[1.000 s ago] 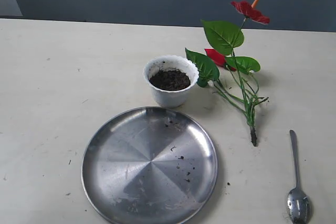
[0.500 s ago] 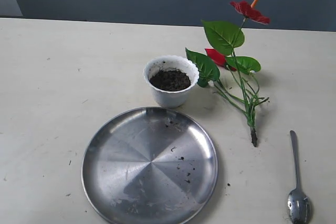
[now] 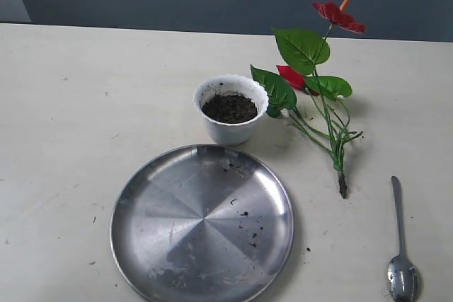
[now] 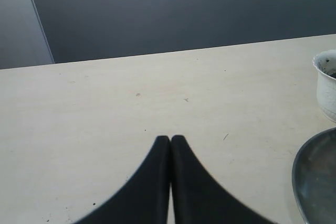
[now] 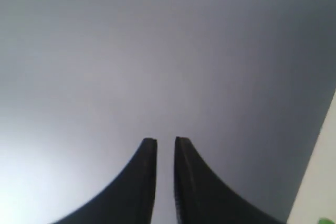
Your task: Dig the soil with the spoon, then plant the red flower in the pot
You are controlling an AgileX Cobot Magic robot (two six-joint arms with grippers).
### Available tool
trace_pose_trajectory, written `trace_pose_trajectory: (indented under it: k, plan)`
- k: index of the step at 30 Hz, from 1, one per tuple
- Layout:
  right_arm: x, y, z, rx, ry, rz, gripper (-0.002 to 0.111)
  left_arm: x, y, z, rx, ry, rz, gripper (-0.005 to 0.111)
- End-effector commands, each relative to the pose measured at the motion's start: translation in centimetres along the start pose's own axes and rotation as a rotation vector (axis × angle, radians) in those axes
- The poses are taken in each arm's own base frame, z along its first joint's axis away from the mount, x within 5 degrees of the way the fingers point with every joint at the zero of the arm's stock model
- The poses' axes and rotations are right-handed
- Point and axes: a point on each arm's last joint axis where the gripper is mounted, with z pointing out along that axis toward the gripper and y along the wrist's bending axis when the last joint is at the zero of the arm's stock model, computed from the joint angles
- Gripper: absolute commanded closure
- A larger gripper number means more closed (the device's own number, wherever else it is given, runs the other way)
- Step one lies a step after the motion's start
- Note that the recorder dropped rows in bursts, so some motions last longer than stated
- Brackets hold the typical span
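The white scalloped pot (image 3: 231, 126) stands mid-table with dark soil (image 3: 228, 107) inside. To its right lies the red flower (image 3: 338, 15), blooms toward the back, its stem end pointing to the front. Near the front right edge the spoon (image 3: 399, 238) lies flat with its bowl nearest the front. Neither gripper appears in the exterior view. My left gripper (image 4: 170, 138) is shut and empty over bare table, left of the pot (image 4: 326, 85). My right gripper (image 5: 165, 140) faces the grey wall, its jaws a thin slit apart with nothing between them.
A large round steel plate (image 3: 202, 224) with a few soil crumbs lies in front of the pot; its rim (image 4: 317, 177) shows in the left wrist view. A dark wall runs behind the table.
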Motion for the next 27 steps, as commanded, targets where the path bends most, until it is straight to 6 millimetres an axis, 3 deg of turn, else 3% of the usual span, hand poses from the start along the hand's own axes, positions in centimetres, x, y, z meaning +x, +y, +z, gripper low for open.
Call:
trace_pose_trajectory:
  k: [1,3,7,10,14,18,23,27]
  plan:
    - [-1.6,0.7,-0.2,-0.079,-0.183,-0.009,0.096,-0.2,0.0,0.0,0.006,-0.017,-0.003,0.106]
    - [-1.8,1.4,-0.3,-0.108,-0.187,-0.057,0.099,-0.2,0.0,0.0,0.006,-0.017,-0.003,0.106]
    - [-1.5,3.9,-0.3,-0.227,-0.173,-0.438,0.104,-0.2,0.0,0.0,0.006,-0.017,-0.003,0.106]
    - [-1.5,5.8,0.8,-0.227,-0.151,-0.669,0.104,-0.2,0.0,0.0,0.006,-0.017,-0.003,0.106]
    - [-0.5,7.4,4.6,0.014,0.208,-0.978,0.104,-0.2,0.0,0.0,0.006,-0.017,-0.003,0.106]
    - [0.1,8.0,8.9,0.290,0.632,-1.163,0.104,-0.2,0.0,0.0,0.006,-0.017,-0.003,0.106]
    - [1.4,5.0,13.7,0.714,1.129,-1.104,0.104,-0.2,0.0,0.0,0.006,-0.017,-0.003,0.106]
    - [3.3,0.5,15.8,0.882,1.355,-0.995,0.104,-0.2,0.0,0.0,0.006,-0.017,-0.003,0.106]
